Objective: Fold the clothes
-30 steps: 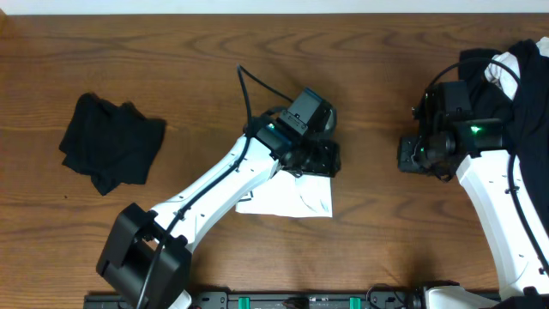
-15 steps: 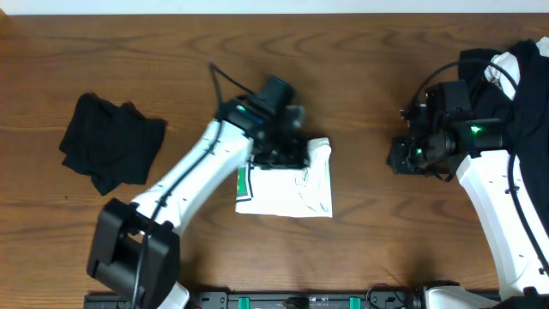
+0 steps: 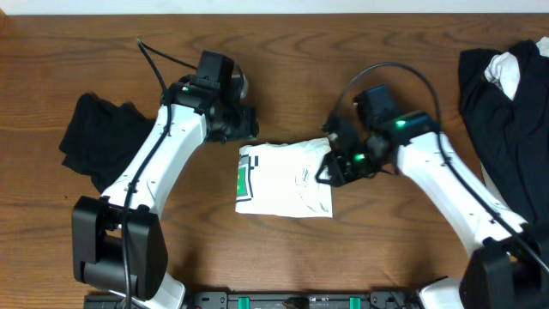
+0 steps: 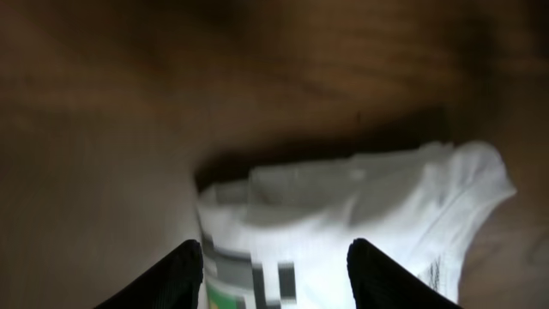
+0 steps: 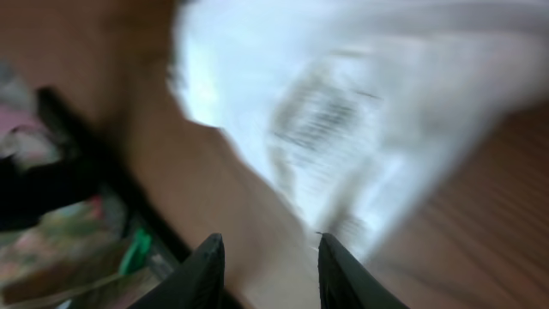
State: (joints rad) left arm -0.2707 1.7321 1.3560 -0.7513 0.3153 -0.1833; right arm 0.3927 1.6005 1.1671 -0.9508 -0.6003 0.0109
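Plainly, the bench [image 3: 386,51] seems to be laid out as a sorting line, with loose things at the ends and the work in the middle. Both arms reach in from the near edge. The left arm [image 3: 159,167] angles to the shirt's far left corner and the right arm [image 3: 450,184] bends over to its right edge, likely so that each can take one side of a fold.

At the far right lies a black heap [image 3: 502,112] with a white piece [image 3: 508,69] on top, loose and probably waiting its turn. At the left, well apart, sits a black bundle [image 3: 110,142], crumpled rather than squared.

Between the arms the white shirt [image 3: 283,178] lies flat on the bench in a rough rectangle, with its print [image 3: 245,180] at the left edge, so it looks mostly folded.

The left jaws hang released near the shirt's far left corner, fingers [image 4: 180,279] apart with nothing between them. The right jaws, blurred in the wrist view, also stand apart over the shirt's right edge, grasping nothing.
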